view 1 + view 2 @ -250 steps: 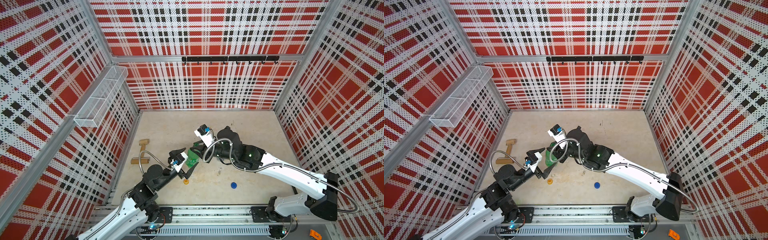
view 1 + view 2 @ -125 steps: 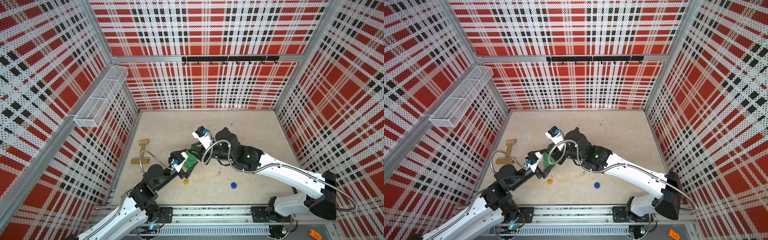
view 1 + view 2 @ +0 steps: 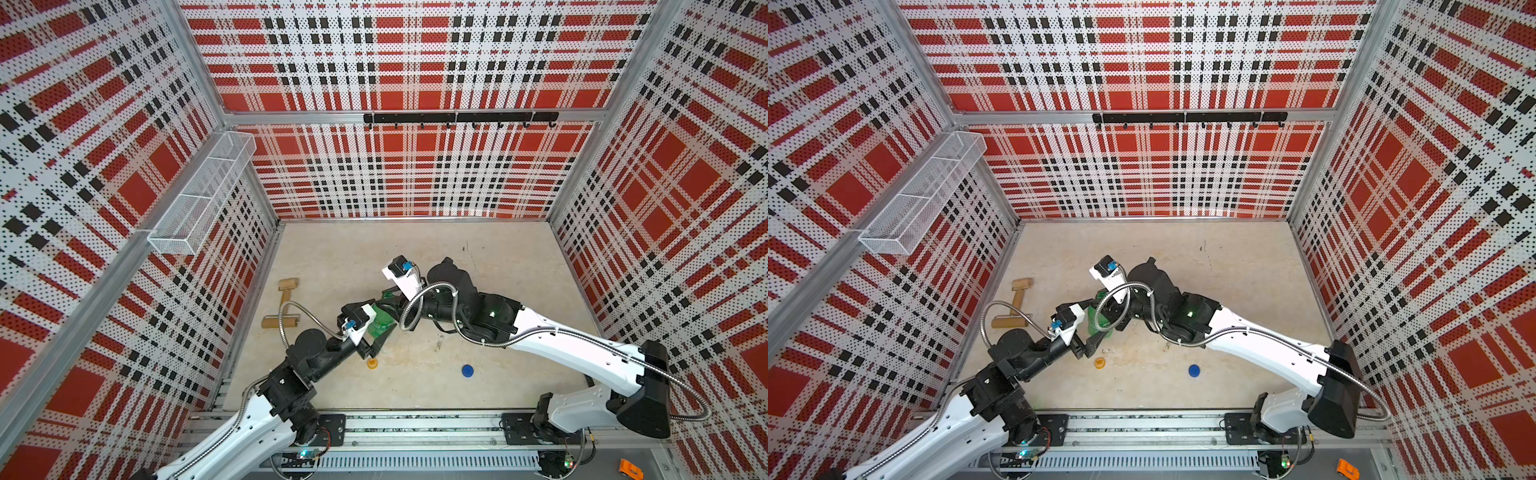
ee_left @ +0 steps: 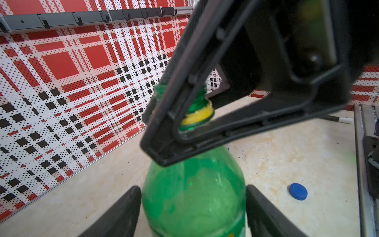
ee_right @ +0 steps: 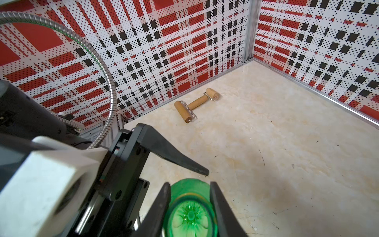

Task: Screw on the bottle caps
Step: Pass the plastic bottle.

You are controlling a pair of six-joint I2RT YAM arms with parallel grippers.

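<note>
The green bottle (image 3: 380, 322) is held up in the air, uncapped, left of the floor's centre, between my two arms. My right gripper (image 5: 190, 184) is shut on its threaded neck, just above a yellow ring (image 4: 198, 116). My left gripper (image 4: 192, 187) is shut on the bottle's body (image 4: 194, 195), one finger (image 4: 125, 207) against each side. Of the bottle caps, the yellow-orange one (image 3: 372, 363) lies on the floor just in front of the left gripper (image 3: 376, 338). The blue cap (image 3: 467, 370) lies further right, also visible in the left wrist view (image 4: 298, 191).
A wooden roller (image 3: 282, 305) lies by the left wall, also in the right wrist view (image 5: 194, 104). A wire basket (image 3: 203, 195) hangs on the left wall and a black hook rail (image 3: 457, 118) on the back wall. Plaid walls enclose the floor.
The right gripper has shifted the green bottle slightly left, toward the left arm. The left gripper's fingers have closed in on the bottle's body.
</note>
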